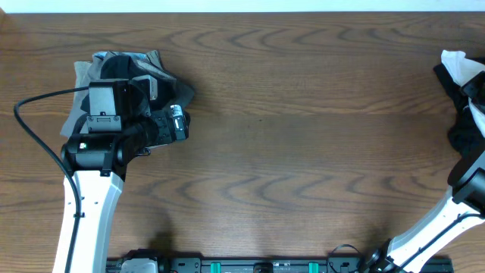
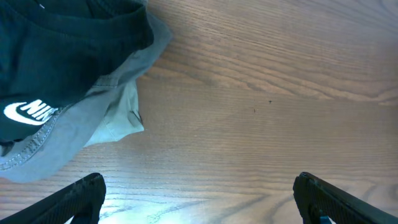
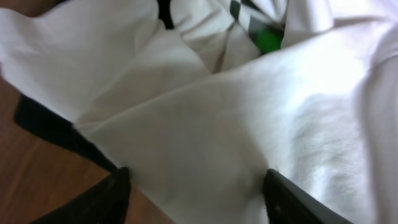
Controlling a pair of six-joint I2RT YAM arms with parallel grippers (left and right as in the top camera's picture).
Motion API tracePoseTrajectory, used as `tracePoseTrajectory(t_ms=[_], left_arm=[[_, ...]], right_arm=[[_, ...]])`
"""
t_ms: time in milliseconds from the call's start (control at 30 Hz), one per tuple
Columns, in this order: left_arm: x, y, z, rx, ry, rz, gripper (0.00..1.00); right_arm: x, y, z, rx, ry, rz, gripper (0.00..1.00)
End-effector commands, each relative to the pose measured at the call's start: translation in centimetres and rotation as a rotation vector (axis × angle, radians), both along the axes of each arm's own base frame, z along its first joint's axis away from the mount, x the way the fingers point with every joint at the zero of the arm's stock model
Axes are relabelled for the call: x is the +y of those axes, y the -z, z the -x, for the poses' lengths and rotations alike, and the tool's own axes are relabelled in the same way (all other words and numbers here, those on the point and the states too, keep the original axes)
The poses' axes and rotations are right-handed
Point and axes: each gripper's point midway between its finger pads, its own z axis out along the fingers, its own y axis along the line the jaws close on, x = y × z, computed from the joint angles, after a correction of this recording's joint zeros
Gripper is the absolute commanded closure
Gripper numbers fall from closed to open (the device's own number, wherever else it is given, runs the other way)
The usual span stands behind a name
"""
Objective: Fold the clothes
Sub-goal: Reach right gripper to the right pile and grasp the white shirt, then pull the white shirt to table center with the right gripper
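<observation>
A pile of folded clothes (image 1: pixel 125 72), grey and black, lies at the table's back left. The left wrist view shows a black garment with a white logo (image 2: pixel 37 106) on a grey garment (image 2: pixel 93 124). My left gripper (image 2: pixel 199 208) is open and empty over bare wood just right of this pile; it also shows in the overhead view (image 1: pixel 176 123). A heap of white and black clothes (image 1: pixel 464 83) lies at the right edge. My right gripper (image 3: pixel 196 199) is open, its fingers wide apart, with white T-shirt fabric (image 3: pixel 249 124) lying between them. Black fabric (image 3: pixel 56 130) shows under the white.
The brown wooden table (image 1: pixel 303 136) spreads between the two piles. A black cable (image 1: pixel 34 129) loops left of the left arm. The right arm's white link (image 1: pixel 432 227) rises from the front right.
</observation>
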Motion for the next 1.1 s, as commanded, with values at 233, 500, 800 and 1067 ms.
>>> tracePoseTrajectory(t_ms=[233, 500, 800, 1067], left_arm=[[-0.2, -0.6, -0.2, -0.004, -0.014, 0.029, 0.02], [-0.2, -0.7, -0.2, -0.004, -0.023, 0.036, 0.02], [-0.2, -3.9, -0.5, -0.144, -0.021, 0.038, 0.02], [-0.1, -10.8, 0.8, -0.425, -0.008, 0.029, 0.02]], right_arm=[[0.0, 0.0, 0.0, 0.027, 0.016, 0.018, 0.89], [3.3, -13.6, -1.7, -0.266, -0.144, 0.04, 0.99], [17.1, -31.5, -0.7, -0.665, -0.58, 0.043, 0.99], [32.4, -30.1, -1.2, -0.601, -0.9, -0.137, 0.99]])
